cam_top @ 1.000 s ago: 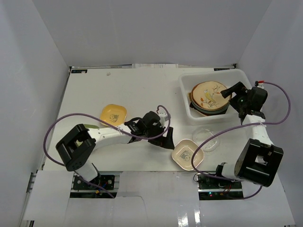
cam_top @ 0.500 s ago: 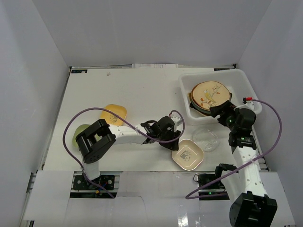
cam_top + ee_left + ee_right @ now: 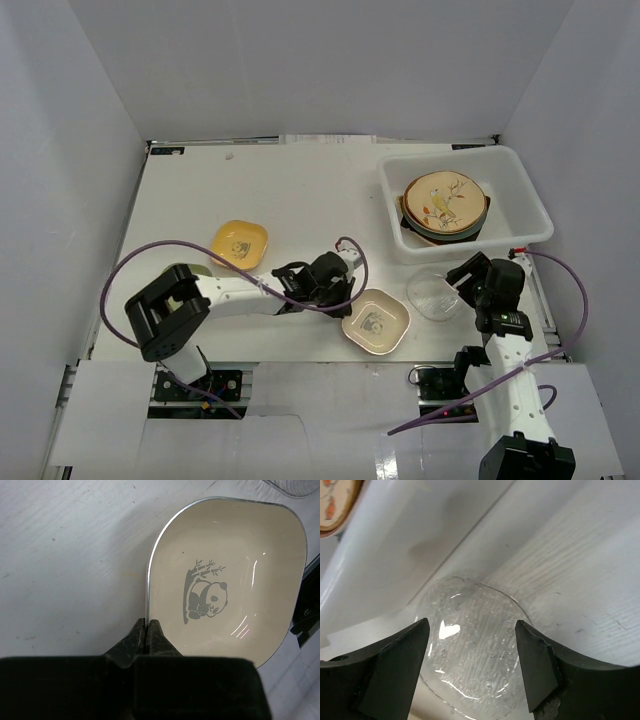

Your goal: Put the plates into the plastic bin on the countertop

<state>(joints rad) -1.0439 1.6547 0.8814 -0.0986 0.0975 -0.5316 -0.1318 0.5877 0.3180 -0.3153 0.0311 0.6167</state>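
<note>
A cream panda-printed plate (image 3: 376, 322) (image 3: 235, 580) lies near the countertop's (image 3: 290, 190) front edge. My left gripper (image 3: 343, 300) (image 3: 147, 626) is shut on its left rim. A clear glass plate (image 3: 431, 294) (image 3: 472, 652) rests just in front of the plastic bin (image 3: 520, 195) (image 3: 420, 545). My right gripper (image 3: 452, 285) (image 3: 471, 630) hangs over it, open, with a finger on each side of the glass. In the bin, a bird-painted tan plate (image 3: 445, 200) (image 3: 332, 505) tops a stack of darker plates. A yellow plate (image 3: 240, 243) sits at the left.
The left arm (image 3: 240, 292) stretches low across the front of the countertop, and its purple cable (image 3: 150, 255) loops beside the yellow plate. A sliver of green (image 3: 197, 268) shows under that arm. White walls close in the left, back and right.
My left gripper went from open to shut on the panda plate's rim, and the plate shifted left. My right arm came off the bin down to the glass plate, jaws slightly narrower.
</note>
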